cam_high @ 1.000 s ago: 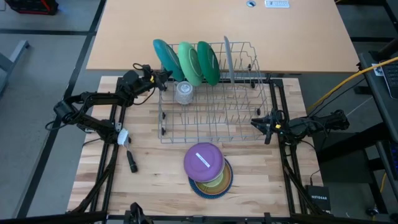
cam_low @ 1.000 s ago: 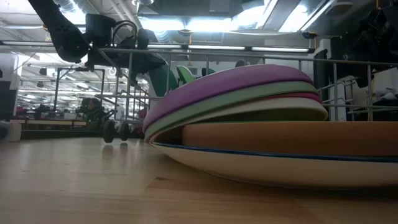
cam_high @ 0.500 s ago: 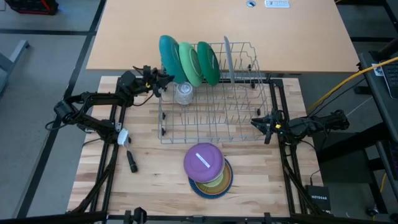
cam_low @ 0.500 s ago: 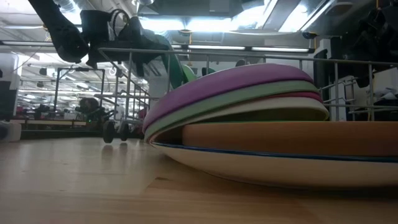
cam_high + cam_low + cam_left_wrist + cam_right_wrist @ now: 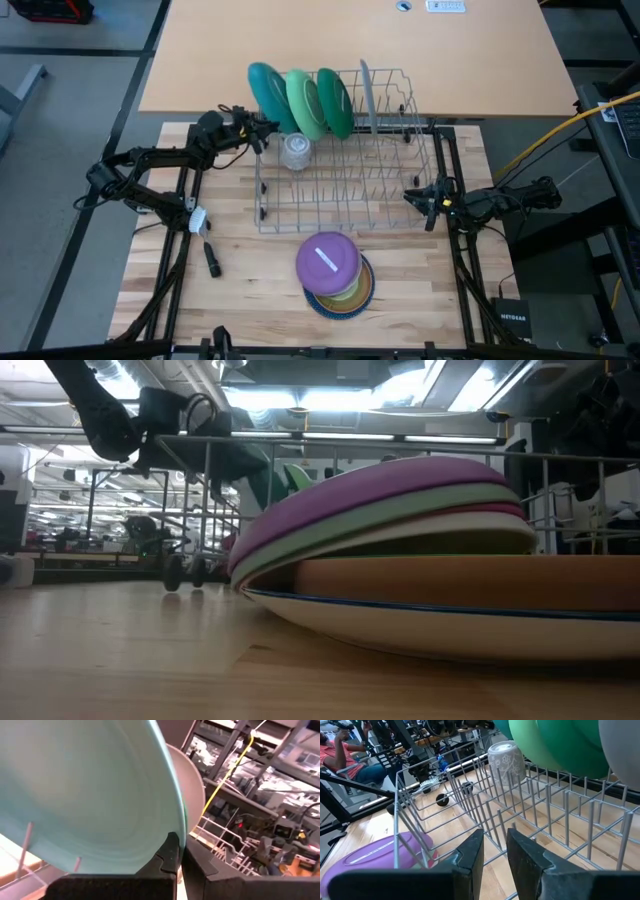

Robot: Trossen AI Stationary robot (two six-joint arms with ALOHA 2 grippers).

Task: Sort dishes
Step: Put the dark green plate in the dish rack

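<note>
Upright racked plates (image 5: 305, 98); stacked dishes (image 5: 334, 273).

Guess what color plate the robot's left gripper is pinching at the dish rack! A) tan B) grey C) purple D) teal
D: in the left wrist view, the left gripper is shut on the rim of the teal plate, the end plate standing in the wire dish rack.

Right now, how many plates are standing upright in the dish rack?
4: teal plate at the left end, two green plates beside it, grey plate rightmost.
</note>
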